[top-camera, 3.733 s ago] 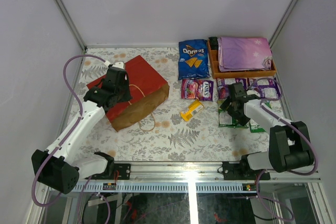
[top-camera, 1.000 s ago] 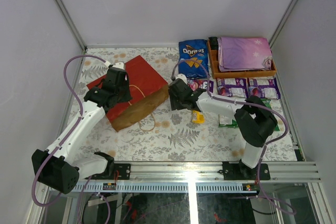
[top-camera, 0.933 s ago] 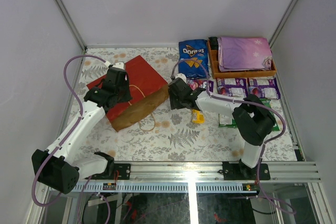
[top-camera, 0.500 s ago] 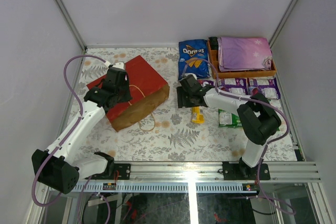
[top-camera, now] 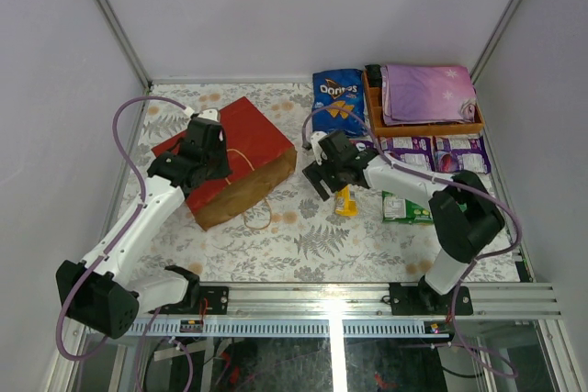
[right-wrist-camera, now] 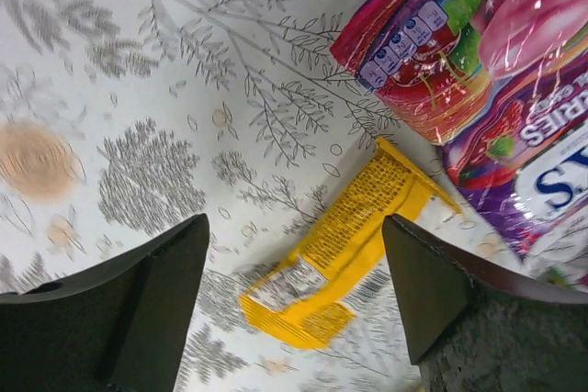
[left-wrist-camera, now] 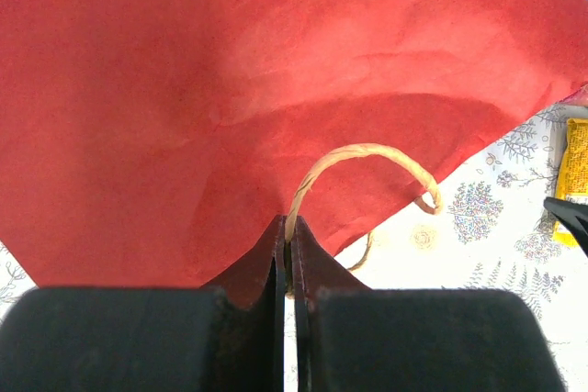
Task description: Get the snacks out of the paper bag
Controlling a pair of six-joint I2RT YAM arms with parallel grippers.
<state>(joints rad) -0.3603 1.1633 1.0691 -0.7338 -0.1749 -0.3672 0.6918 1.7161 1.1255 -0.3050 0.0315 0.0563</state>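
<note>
The red paper bag (top-camera: 241, 155) lies on its side, mouth facing right. My left gripper (top-camera: 219, 157) rests on it, shut on its tan loop handle (left-wrist-camera: 367, 155), with the red paper (left-wrist-camera: 276, 71) filling the left wrist view. My right gripper (top-camera: 323, 181) is open and empty, just above a small yellow pack (top-camera: 344, 200) on the table. In the right wrist view that pack (right-wrist-camera: 354, 245) lies between my fingers (right-wrist-camera: 147, 300), with a pink candy pack (right-wrist-camera: 459, 52) beyond it. The blue Doritos bag (top-camera: 338, 103), purple packs (top-camera: 462, 151) and a green pack (top-camera: 404, 207) lie to the right.
An orange wooden tray (top-camera: 423, 128) at the back right holds a folded purple star-print cloth (top-camera: 429, 92). The packs lie in a cluster in front of the tray. Grey walls close in the table on three sides.
My right gripper has moved left from the packs at the right and is still open over the yellow pack. The left arm and the bag have not moved.
</note>
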